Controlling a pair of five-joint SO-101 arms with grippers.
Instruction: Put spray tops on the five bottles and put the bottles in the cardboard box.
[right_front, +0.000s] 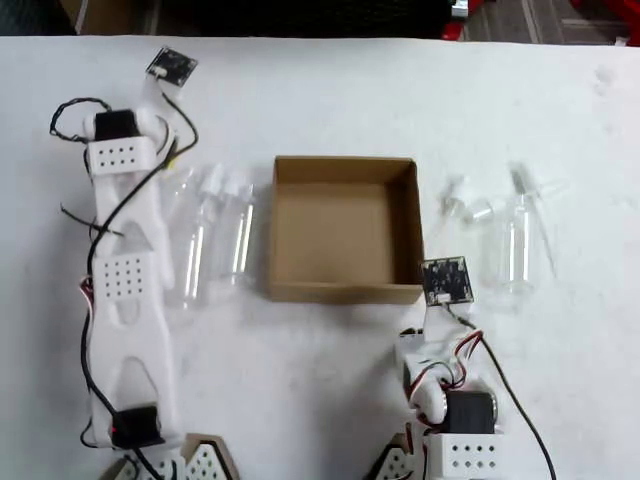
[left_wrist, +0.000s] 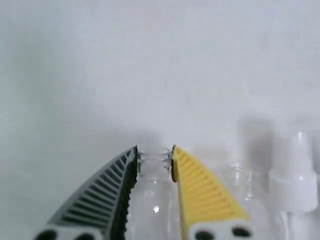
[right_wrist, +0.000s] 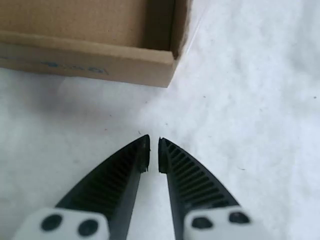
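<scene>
My left gripper (left_wrist: 155, 160) is shut on the threaded neck of a clear bottle (left_wrist: 152, 200) that has no top; its grey and yellow fingers press the neck from either side. Beside it lie another open bottle (left_wrist: 245, 180) and a bottle with a white spray top (left_wrist: 295, 172). In the high view these bottles (right_front: 215, 240) lie left of the cardboard box (right_front: 345, 290). My right gripper (right_wrist: 154, 152) hangs slightly open over bare table near the box's corner (right_wrist: 172, 55), with nothing in it. Right of the box lie another clear bottle (right_front: 515, 245) and loose spray tops (right_front: 458, 200).
The left arm (right_front: 125, 270) stretches along the table's left side, close to the left-hand bottles. The right arm's base (right_front: 455, 420) sits at the near edge. White table lies open between the arms in front of the box.
</scene>
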